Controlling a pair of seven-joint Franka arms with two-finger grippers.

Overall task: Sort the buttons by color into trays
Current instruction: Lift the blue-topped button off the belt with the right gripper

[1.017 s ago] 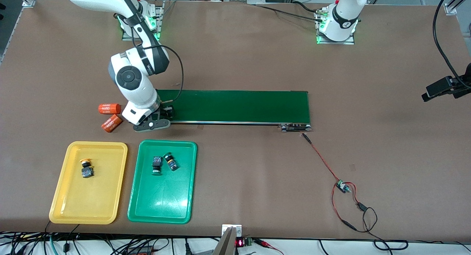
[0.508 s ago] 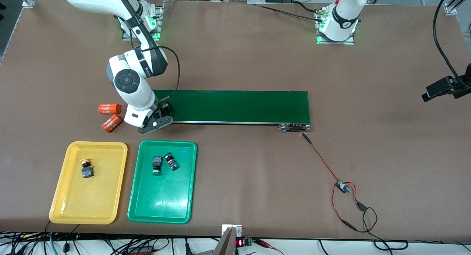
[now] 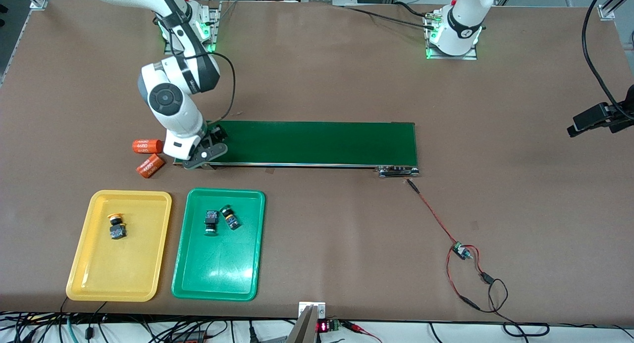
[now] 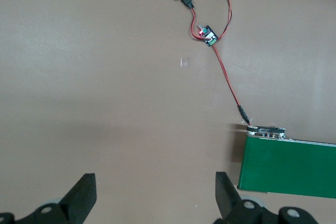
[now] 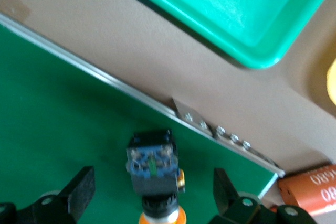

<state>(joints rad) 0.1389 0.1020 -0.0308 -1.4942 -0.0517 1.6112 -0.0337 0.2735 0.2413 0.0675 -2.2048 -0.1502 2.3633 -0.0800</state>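
Yellow tray (image 3: 84, 264), lower left of frame: one yellow-capped button (image 3: 117, 227). Green tray (image 3: 218, 278) beside it: two green-capped buttons (image 3: 210, 221), (image 3: 230, 218), side by side. Right gripper (image 3: 208, 147) over conveyor belt (image 3: 322, 142) end, jaws apart, straddling fourth button (image 5: 154, 167), orange cap, lying on belt. Left gripper (image 4: 152, 192) waits above bare worktop (image 3: 346, 85), jaws apart. Two orange cylinders (image 3: 147, 146), (image 3: 150, 166) beside belt end.

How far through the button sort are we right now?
Done: one yellow-capped button lies in the yellow tray and two buttons in the green tray. In hand: the right gripper hangs open over the conveyor belt's end, straddling the last orange-capped button, not yet gripped. Left: grasp it and carry it to the yellow tray. The left gripper waits open over bare table.
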